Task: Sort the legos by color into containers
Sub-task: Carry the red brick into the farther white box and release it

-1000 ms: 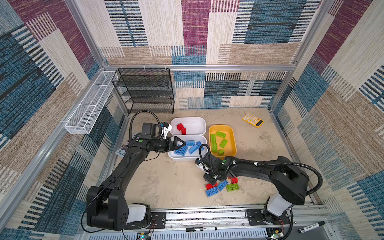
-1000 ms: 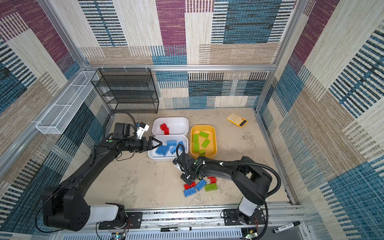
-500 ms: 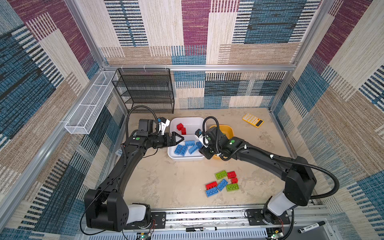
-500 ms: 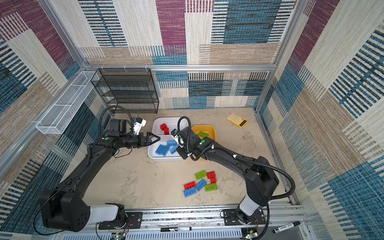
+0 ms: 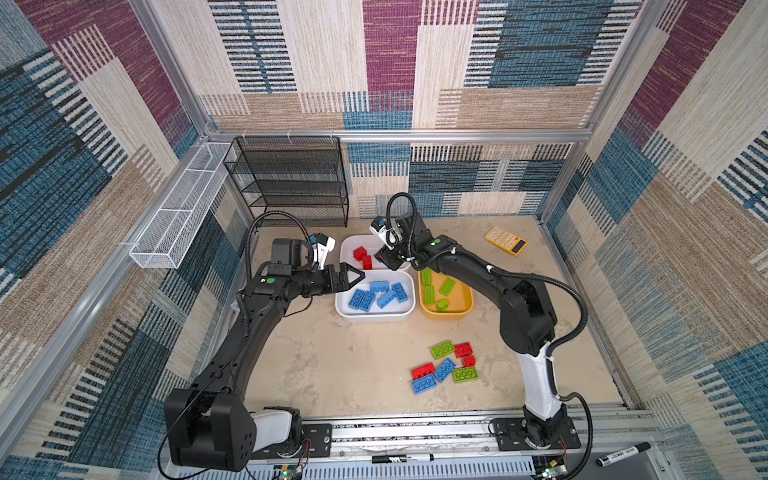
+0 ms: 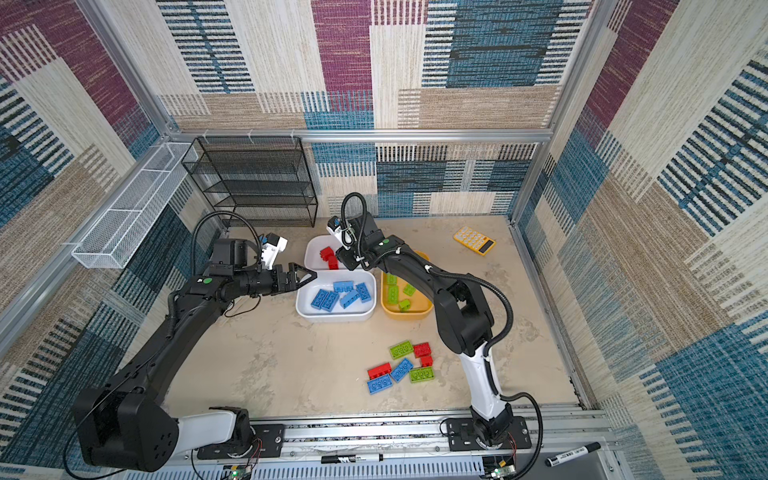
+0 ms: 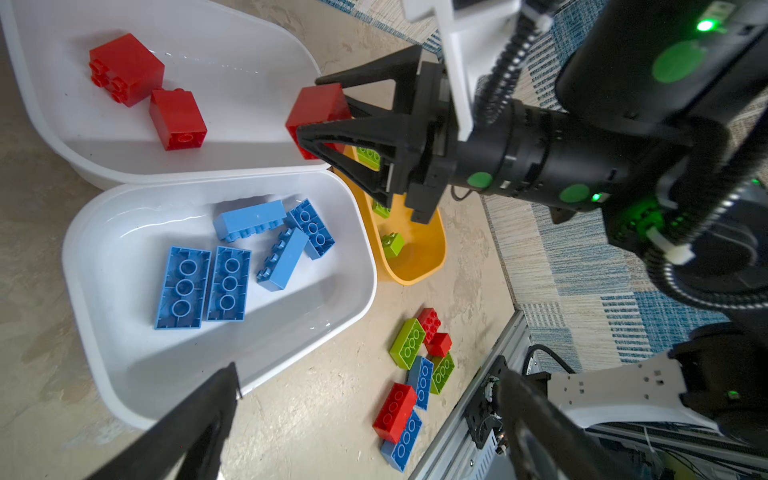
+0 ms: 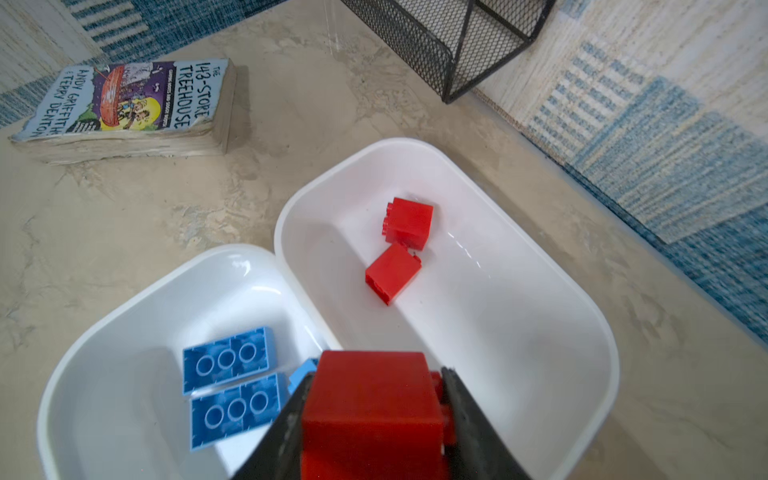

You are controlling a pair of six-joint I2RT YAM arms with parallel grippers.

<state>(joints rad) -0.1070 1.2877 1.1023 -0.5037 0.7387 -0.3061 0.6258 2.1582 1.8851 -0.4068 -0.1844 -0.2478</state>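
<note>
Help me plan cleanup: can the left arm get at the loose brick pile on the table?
Probably yes: the left arm's fingers stand open and empty, the pile lies uncovered on the table, and the right arm reaches away from it.

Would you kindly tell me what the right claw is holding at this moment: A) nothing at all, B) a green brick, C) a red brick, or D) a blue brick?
C: the right claw is shut on a red brick, held over the white tub that contains two more red bricks.
</note>
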